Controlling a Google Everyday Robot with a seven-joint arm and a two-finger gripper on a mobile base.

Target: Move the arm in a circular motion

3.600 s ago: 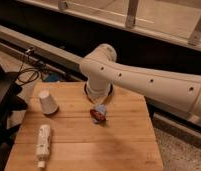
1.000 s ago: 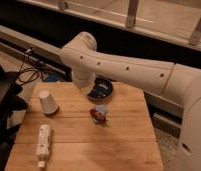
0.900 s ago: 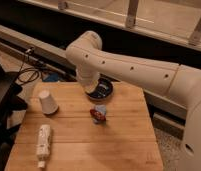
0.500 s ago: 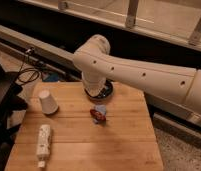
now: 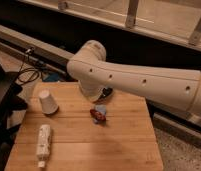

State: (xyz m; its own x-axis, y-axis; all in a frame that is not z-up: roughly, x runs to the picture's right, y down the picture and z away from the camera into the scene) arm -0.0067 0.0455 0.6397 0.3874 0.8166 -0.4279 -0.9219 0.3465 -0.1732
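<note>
The cream-white arm [image 5: 144, 80], dotted with dark holes, reached from the right over the wooden table's [image 5: 124, 150] far edge, its gripper [image 5: 105, 93] nearly closed, near a red-blue packet [image 5: 98, 114].

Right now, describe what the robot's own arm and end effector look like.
The arm is cream-white, built of thick tubular segments with a rounded elbow joint and small dark holes along its side. The end effector is hidden behind the arm, above the wooden table.
</note>
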